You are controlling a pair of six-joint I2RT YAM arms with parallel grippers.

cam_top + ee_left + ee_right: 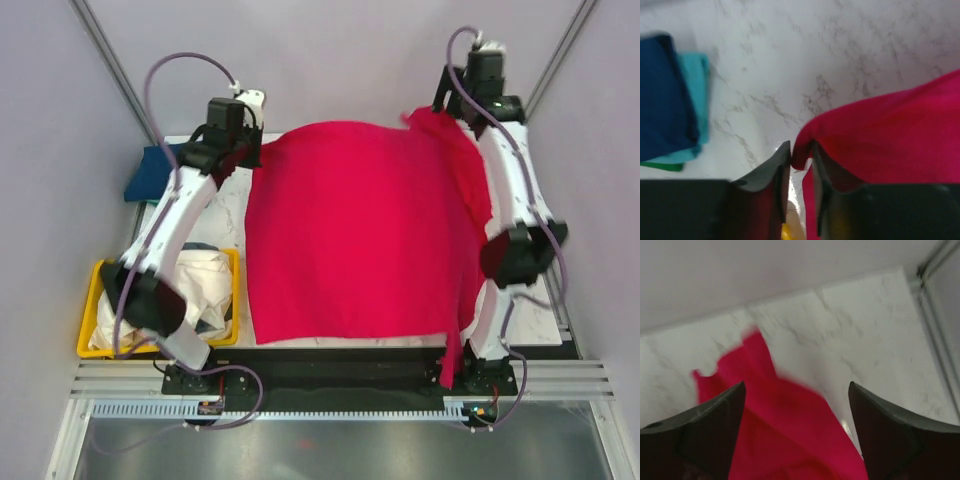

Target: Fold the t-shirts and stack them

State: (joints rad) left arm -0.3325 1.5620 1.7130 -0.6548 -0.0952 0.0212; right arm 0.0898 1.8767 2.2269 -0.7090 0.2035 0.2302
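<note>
A red t-shirt [355, 230] is spread over the middle of the marble table, its near edge by the front. My left gripper [243, 150] is at the shirt's far left corner, shut on a fold of the red cloth [802, 150], lifted high above the table. My right gripper [462, 108] is at the far right corner, open, with the loose red cloth [790, 430] lying below and between its fingers [715, 415], not pinched. A stack of folded shirts, dark blue over teal and green [667, 100], lies at the far left [150, 172].
A yellow bin [95, 290] with crumpled white cloth [205, 280] stands at the near left, under my left arm. The red shirt hangs over the table's front right edge by my right arm's base [452, 360]. A metal frame post [935, 340] runs along the table's right side.
</note>
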